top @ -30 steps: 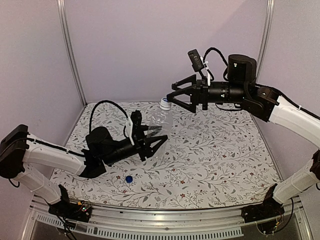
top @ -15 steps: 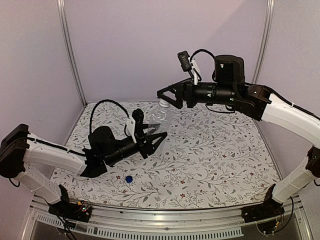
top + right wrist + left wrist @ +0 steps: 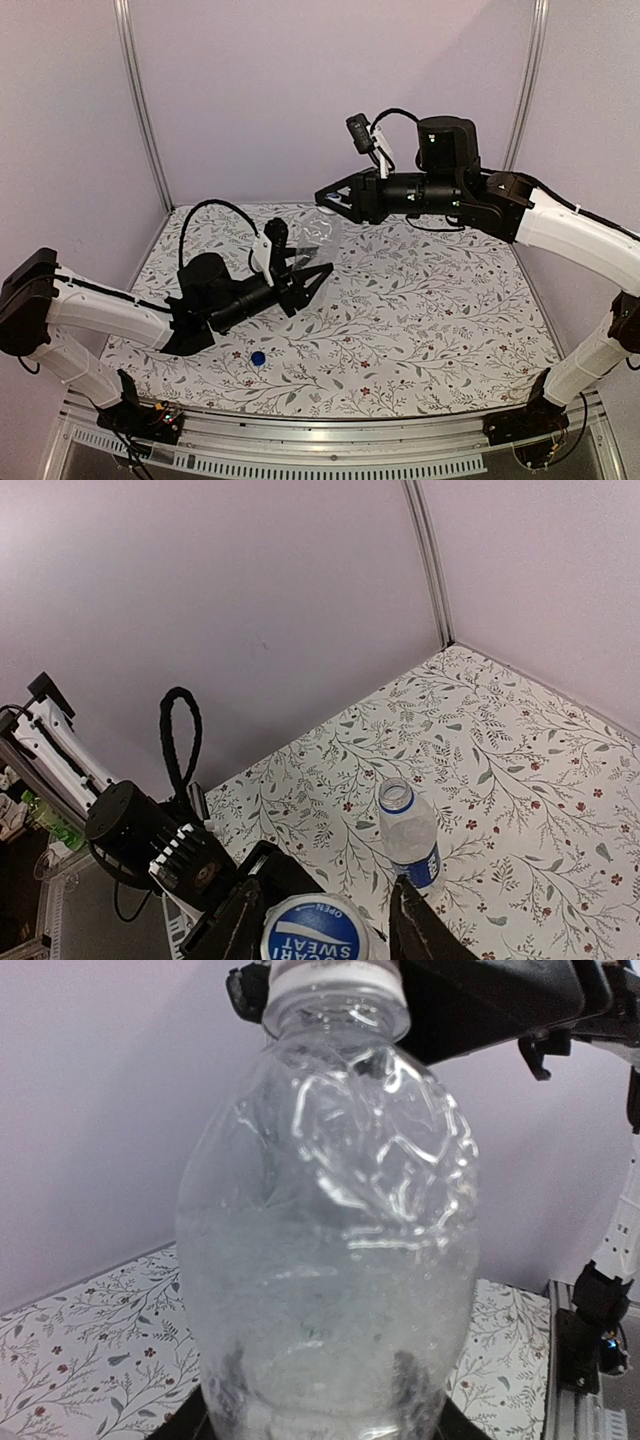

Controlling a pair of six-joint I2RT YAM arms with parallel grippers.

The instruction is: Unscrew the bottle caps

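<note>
1. Floral-patterned table cover [image 3: 430, 300] is carrying a small solid blue round plastic cap [image 3: 258, 358] near its front edge.
2. Left gripper [image 3: 315, 262] is clenching the plain clear plastic bottle [image 3: 330, 1240] low on its body, holding it off the cover.
3. Right gripper [image 3: 328, 200] is bracketing that bottle's whitish-and-blue round cap [image 3: 315, 935]; whether it is pinching cannot be told.
4. Blue-banded clear bottle [image 3: 408, 835] is standing upright, uncapped.
5. Two bottles and two caps are showing.
</note>
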